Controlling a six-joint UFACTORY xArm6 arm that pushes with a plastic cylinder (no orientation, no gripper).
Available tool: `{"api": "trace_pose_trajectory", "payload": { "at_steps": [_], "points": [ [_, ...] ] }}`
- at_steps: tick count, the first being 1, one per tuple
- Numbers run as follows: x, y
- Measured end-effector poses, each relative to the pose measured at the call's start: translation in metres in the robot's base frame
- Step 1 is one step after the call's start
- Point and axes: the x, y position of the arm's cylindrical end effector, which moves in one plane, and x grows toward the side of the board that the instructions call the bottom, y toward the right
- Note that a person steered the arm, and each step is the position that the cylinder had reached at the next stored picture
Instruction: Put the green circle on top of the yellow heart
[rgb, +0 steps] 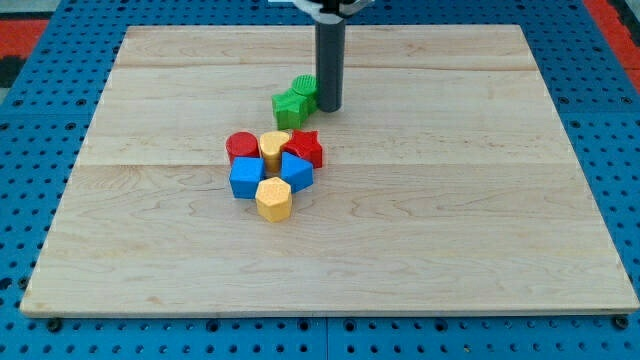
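Observation:
My tip (329, 108) rests on the board near the view's top centre. It touches the right side of two green blocks that sit together. The nearer one (290, 104) looks like a green star. The farther one (305, 85), partly behind the rod, may be the green circle; its shape is hard to make out. The yellow heart (274, 145) sits below them in a tight cluster, a short gap below the green blocks. My tip is above and to the right of the heart.
Around the heart are a red circle (241, 147) on its left, a red star (306, 147) on its right, a blue cube (246, 178), a second blue block (297, 170) and a yellow hexagon (273, 199) below. The wooden board (480, 220) lies on a blue pegboard.

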Motion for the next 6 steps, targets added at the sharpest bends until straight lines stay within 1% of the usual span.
{"api": "trace_pose_trajectory", "payload": {
  "at_steps": [1,2,3,4,5,6],
  "points": [
    [0.005,-0.021],
    [-0.018,0.013],
    [-0.063,0.009],
    [-0.05,-0.027],
    [-0.01,-0.028],
    [-0.01,-0.022]
  ]
}}
